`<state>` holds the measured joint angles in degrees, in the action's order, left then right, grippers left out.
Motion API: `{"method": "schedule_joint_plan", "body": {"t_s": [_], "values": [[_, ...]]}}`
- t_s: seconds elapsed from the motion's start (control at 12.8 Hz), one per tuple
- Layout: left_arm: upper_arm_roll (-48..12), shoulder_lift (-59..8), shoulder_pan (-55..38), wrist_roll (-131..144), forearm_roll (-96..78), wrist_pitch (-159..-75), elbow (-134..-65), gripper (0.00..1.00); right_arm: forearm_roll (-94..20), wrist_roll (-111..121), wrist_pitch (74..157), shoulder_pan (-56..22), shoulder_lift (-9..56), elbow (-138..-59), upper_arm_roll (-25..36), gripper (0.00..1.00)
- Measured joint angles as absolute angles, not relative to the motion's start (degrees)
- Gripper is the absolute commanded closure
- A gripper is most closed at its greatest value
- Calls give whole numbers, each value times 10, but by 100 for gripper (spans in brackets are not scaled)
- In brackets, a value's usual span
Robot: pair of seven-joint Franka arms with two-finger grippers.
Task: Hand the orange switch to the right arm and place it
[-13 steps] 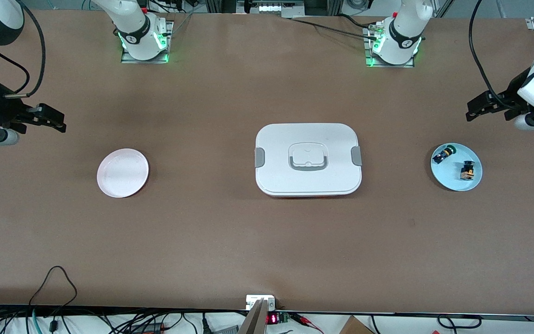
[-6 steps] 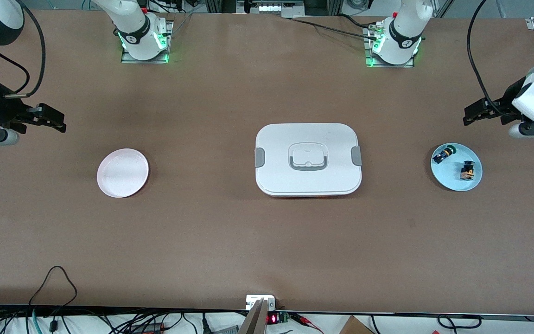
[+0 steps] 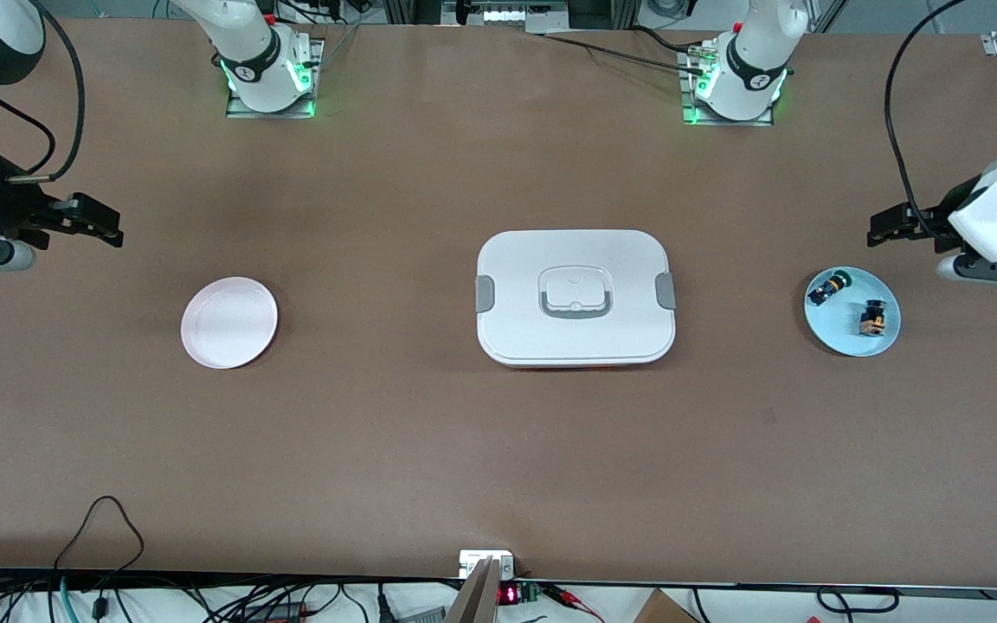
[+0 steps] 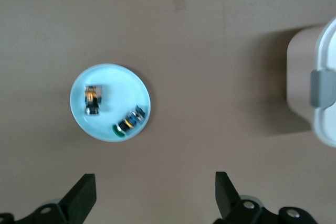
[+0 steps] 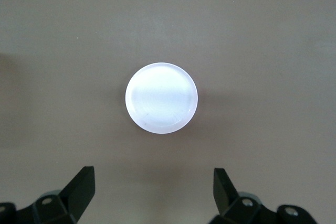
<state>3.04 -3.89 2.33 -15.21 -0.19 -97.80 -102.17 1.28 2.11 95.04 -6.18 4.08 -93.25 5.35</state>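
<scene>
The orange switch [image 3: 873, 320] lies on a light blue plate [image 3: 840, 336] at the left arm's end of the table, beside a black switch with a green cap [image 3: 828, 287]. My left gripper [image 3: 878, 229] hangs open and empty over bare table just beside that plate. In the left wrist view the gripper [image 4: 155, 182] is open, with the plate [image 4: 118, 90], the orange switch [image 4: 93, 99] and the green-capped switch [image 4: 128, 124] ahead of it. My right gripper [image 3: 113, 227] waits open and empty over the table near a pale pink plate [image 3: 229, 322]. It also shows open in the right wrist view [image 5: 153, 176].
A white lidded container [image 3: 575, 297] with grey clips stands at the table's middle; its corner shows in the left wrist view [image 4: 317, 85]. The pale pink plate [image 5: 161, 98] holds nothing. Cables lie along the table's edge nearest the front camera.
My left arm has swung its wrist down and its gripper has shifted slightly closer to the blue plate. The right arm and the things on the table have not moved.
</scene>
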Motion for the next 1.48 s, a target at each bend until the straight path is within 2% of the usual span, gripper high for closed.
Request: {"method": "schedule_joint_plan", "body": {"t_s": [0.94,1.48], "values": [[35,-140,93,-776,20,-1146,-1108,0,9,29,937,-64,45,-933,52,0],[37,-199,127,-1131,22,-1283,-1159,0,-235,44,935,-78,77,-934,47,0]]}}
